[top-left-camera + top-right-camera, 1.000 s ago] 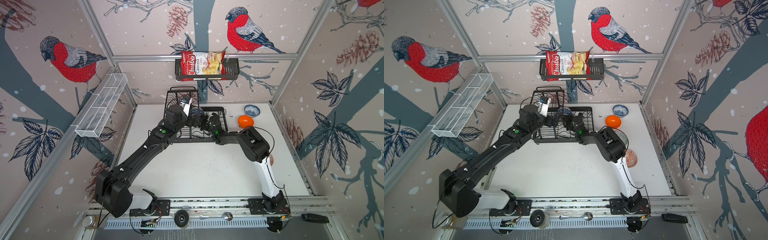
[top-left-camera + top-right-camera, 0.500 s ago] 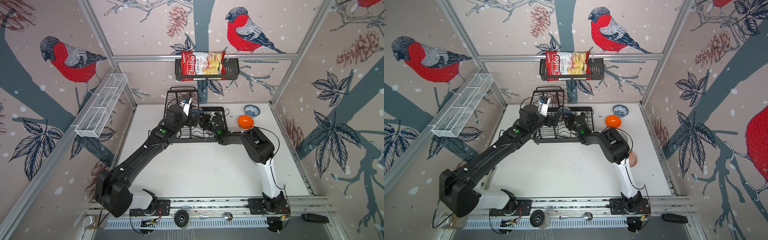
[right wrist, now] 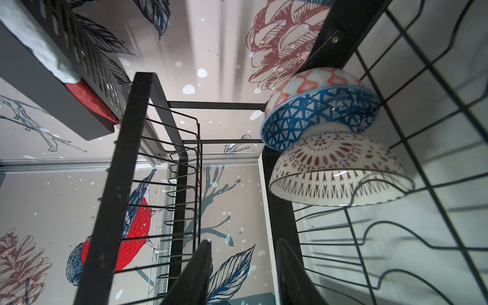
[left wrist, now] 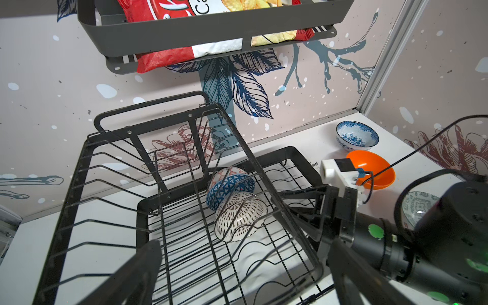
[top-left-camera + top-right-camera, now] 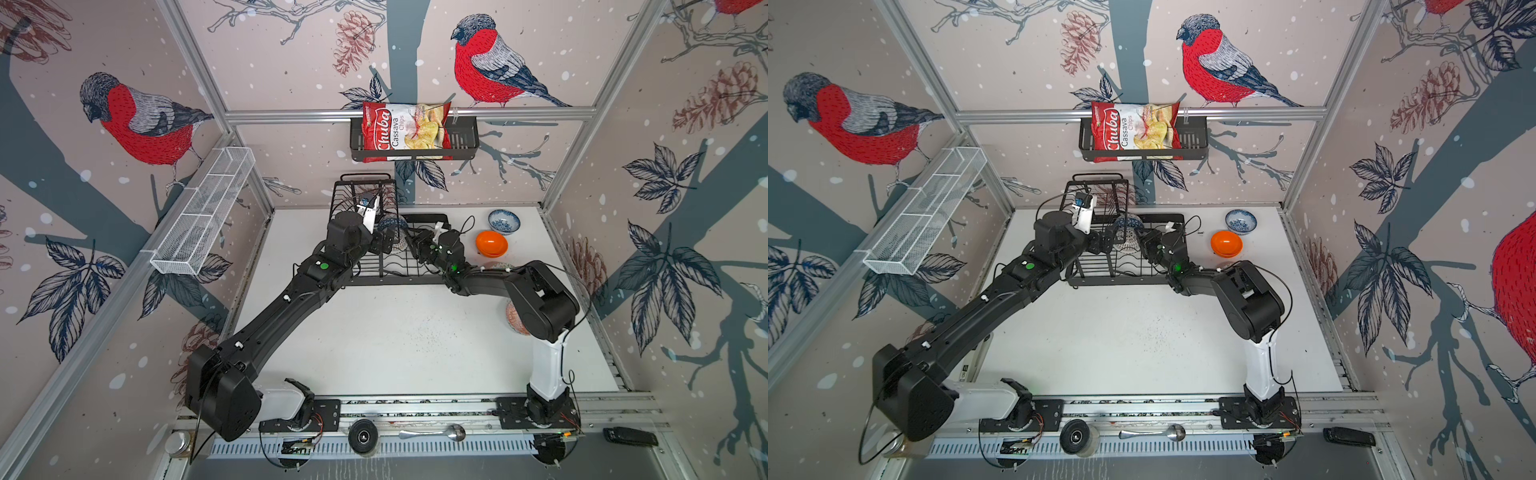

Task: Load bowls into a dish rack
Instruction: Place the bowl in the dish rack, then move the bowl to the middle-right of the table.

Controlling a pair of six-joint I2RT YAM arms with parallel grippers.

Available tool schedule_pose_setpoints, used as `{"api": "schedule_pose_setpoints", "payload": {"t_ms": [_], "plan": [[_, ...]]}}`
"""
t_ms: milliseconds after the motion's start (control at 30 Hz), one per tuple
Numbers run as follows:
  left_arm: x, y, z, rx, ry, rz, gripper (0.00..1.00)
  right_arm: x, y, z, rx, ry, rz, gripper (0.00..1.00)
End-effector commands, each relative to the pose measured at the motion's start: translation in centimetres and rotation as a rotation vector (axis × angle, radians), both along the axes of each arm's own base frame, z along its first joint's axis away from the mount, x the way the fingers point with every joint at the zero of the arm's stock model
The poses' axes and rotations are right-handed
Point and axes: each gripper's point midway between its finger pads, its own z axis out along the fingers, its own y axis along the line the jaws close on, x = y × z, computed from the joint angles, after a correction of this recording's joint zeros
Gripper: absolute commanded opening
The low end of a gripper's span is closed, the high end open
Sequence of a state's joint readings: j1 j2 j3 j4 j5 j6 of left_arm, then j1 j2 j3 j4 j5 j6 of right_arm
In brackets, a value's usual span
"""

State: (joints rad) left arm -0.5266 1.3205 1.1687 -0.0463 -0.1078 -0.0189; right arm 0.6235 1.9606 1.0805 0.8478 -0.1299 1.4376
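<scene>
Your right gripper [image 3: 244,245] stands apart, empty: the lattice bowl [image 3: 338,171] leans on the blue bowl [image 3: 317,116] in the twelve-o'clock dish rack [image 5: 395,281], wire-propped. Your left gripper [image 4: 244,244] gapes empty.

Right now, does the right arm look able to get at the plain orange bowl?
Probably yes. The orange bowl sits on open table beside the dish rack, close to the right arm; the arm's jaws stand open and empty at the rack.

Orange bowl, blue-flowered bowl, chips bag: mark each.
Orange bowl [image 5: 491,244]: in a top view, middle of its orange surface.
Blue-flowered bowl [image 5: 503,221]: in a top view, its hollow inside.
Chips bag [image 5: 405,132]: in a top view, its printed front.
</scene>
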Motion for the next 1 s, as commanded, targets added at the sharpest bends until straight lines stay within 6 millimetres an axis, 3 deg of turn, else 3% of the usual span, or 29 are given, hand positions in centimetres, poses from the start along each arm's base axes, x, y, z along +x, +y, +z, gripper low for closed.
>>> {"api": "schedule_pose_setpoints", "payload": {"t_ms": [0,100,267,467,700,867,967], "plan": [[-0.2,-0.7,1.4,-0.051,-0.048,-0.033,0.98,-0.2,-1.9,0.4,-0.106,-0.037,-0.038,0.43],[-0.2,-1.6,0.7,-0.021,-0.047,-0.026,0.98,-0.7,-3.7,1.4,-0.169,-0.055,-0.069,0.44],[-1.1,-5.0,1.4,0.058,-0.051,-0.043,0.98,-1.2,-7.1,2.7,-0.263,-0.075,-0.110,0.46],[-2.2,-7.7,0.9,0.041,-0.044,-0.047,0.98,-1.7,-11.7,3.4,-0.378,-0.080,-0.149,0.51],[-4.2,-13.2,-0.4,0.101,-0.100,-0.099,0.98,-3.1,-19.1,3.2,-0.546,-0.041,-0.251,0.57],[-4.9,-16.6,-1.5,0.081,-0.083,-0.146,0.98,-4.6,-24.2,1.9,-0.595,0.007,-0.315,0.62],[-5.3,-18.0,-2.2,0.053,-0.069,-0.178,0.98,-5.5,-26.8,0.3,-0.615,0.059,-0.336,0.74]]}}
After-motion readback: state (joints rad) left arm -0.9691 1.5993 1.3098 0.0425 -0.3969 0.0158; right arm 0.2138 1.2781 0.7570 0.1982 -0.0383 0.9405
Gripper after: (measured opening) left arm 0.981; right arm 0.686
